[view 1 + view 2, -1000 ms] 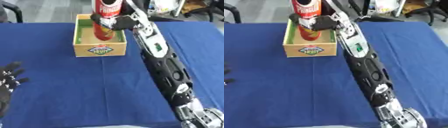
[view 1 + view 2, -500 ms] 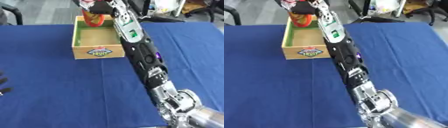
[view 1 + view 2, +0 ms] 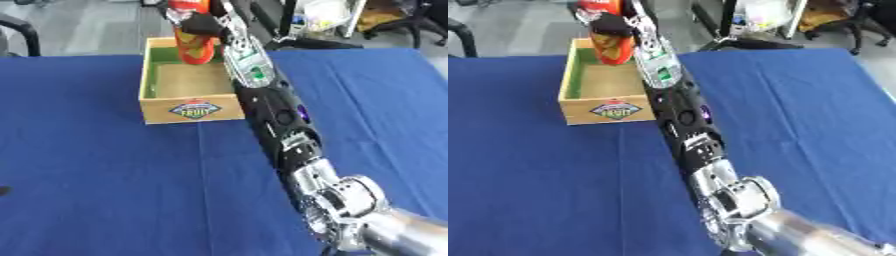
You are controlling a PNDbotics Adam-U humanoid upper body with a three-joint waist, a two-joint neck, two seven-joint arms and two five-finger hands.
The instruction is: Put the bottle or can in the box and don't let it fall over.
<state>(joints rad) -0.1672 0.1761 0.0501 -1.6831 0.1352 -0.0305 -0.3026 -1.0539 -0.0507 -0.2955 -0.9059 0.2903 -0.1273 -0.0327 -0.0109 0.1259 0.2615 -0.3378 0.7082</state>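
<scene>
A tall red and orange can point(image 3: 194, 47) is held in the air above the far end of the wooden box point(image 3: 192, 111), which has a green lining and a fruit label on its front wall. My right hand point(image 3: 203, 22) is shut on the can's lower part, and the arm stretches up to it from the lower right. The can's base is in plain view, hanging above the floor of the box. Only a dark sliver of my left hand point(image 3: 3, 190) shows at the left edge.
The box sits at the far left of a blue-covered table point(image 3: 96, 190). Beyond the far edge are a black chair point(image 3: 22, 30), grey floor and clutter point(image 3: 767, 12). My right arm point(image 3: 280, 125) crosses the middle of the table.
The can has moved from above the middle of the box to above its far end, still in my right hand. My left hand has slid almost out of view at the left edge.
</scene>
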